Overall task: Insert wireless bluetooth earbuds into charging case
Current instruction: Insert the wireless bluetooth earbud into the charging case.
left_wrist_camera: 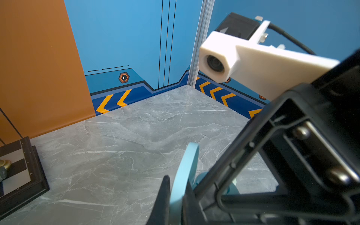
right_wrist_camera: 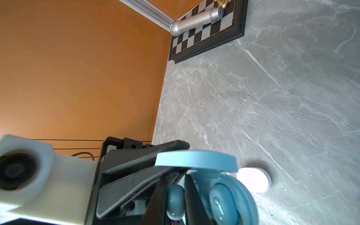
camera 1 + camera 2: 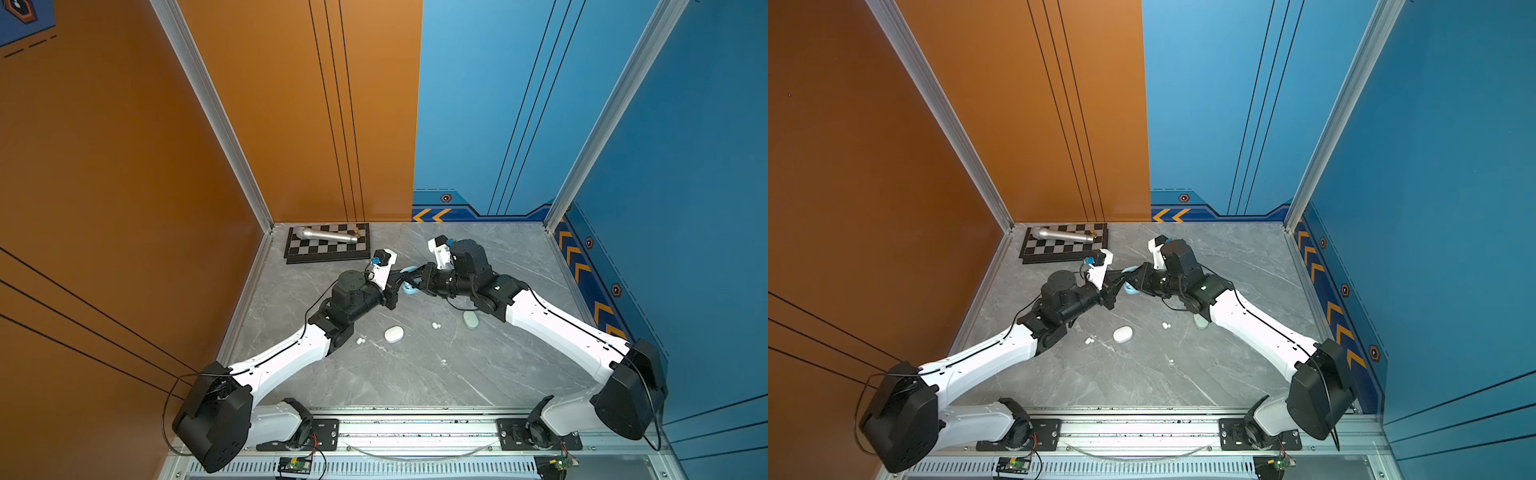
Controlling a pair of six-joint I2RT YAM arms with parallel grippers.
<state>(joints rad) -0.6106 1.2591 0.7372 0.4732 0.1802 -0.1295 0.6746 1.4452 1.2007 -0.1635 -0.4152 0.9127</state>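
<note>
The left tool (image 1: 176, 188) clamps the case lid (image 2: 196, 158); the right tool (image 2: 176, 187) pinches a blue earbud (image 2: 175, 202). Released askew, the earbud may sit unseated or drop.

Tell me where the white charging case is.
In both top views the white charging case lies on the marble table near its middle, between one earbud pair on its left and another on its right.

Location: a robot test cell in a lab. Orange wall panels (image 3: 124, 166) and blue wall panels (image 3: 498, 104), framed by aluminium posts (image 3: 216, 116), enclose a grey marble-look tabletop (image 3: 415, 374). Hazard chevrons (image 3: 432, 215) line the wall base. The left arm (image 3: 286, 353) and right arm (image 3: 552, 324) mount on a front rail (image 3: 415, 428) beside bare circuit boards (image 3: 296, 462).
</note>
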